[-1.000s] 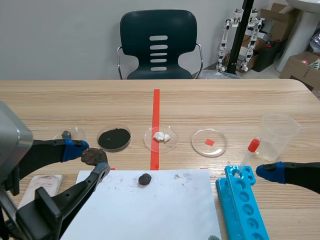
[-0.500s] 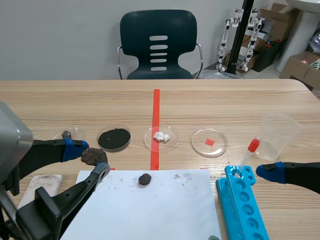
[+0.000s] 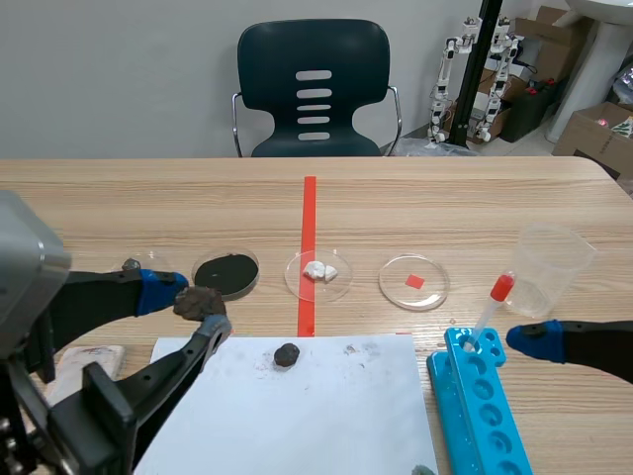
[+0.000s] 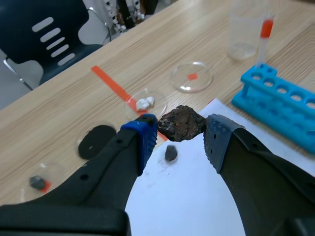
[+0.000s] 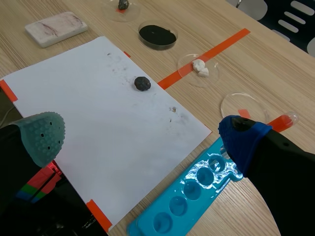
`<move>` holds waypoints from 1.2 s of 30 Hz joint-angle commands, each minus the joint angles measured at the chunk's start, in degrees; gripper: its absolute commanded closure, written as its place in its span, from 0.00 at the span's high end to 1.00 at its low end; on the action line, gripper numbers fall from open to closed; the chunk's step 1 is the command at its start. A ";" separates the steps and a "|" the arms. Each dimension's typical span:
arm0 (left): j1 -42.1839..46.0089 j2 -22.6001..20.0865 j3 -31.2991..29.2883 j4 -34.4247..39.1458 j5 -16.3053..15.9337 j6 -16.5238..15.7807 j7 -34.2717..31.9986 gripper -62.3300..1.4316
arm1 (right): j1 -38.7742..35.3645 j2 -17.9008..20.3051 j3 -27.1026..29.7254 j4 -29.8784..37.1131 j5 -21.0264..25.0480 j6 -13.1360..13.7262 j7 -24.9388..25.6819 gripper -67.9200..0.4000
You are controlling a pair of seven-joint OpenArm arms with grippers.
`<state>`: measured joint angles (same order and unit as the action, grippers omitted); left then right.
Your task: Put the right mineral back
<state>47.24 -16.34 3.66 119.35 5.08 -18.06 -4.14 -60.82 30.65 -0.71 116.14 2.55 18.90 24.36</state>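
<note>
The left gripper (image 3: 191,308), clamped on the brown mineral (image 4: 181,123), had shifted slightly rightward, apparently starting the return, while the right gripper (image 5: 141,140) stood open.

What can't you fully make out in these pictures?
Left wrist view: sides of the brown rock, covered by the pads of the left hand.
Scene view: near end of the blue tube rack, cut off by the edge.
Scene view: white tile, partly behind the left arm.

Light wood-grain table (image 3: 445,203) fills the foreground. 1 dark green plastic chair (image 3: 314,89) with metal arms stands at its far edge. Plain grey wall (image 3: 119,69) behind. Far right: 2 white jointed figures (image 3: 450,71) beside a black pole (image 3: 473,74), with cardboard boxes (image 3: 584,139) nearby.
</note>
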 commanded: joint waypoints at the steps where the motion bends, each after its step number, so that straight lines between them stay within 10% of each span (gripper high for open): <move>1: -3.65 0.24 1.60 -2.86 -1.70 0.33 -0.76 0.18 | 0.17 0.28 0.39 0.48 0.61 -0.02 1.01 1.00; 17: -38.42 0.81 22.67 -38.86 -2.49 0.31 -1.20 0.18 | 0.17 0.28 0.39 0.48 0.61 -0.02 1.01 1.00; 36: -58.82 18.45 31.47 -69.83 -1.95 0.33 1.09 0.18 | 0.17 0.28 0.39 0.48 0.61 -0.02 1.03 1.00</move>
<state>-10.96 1.91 35.33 48.21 3.38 -17.82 -2.02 -60.82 30.65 -0.71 116.14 2.57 18.90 24.36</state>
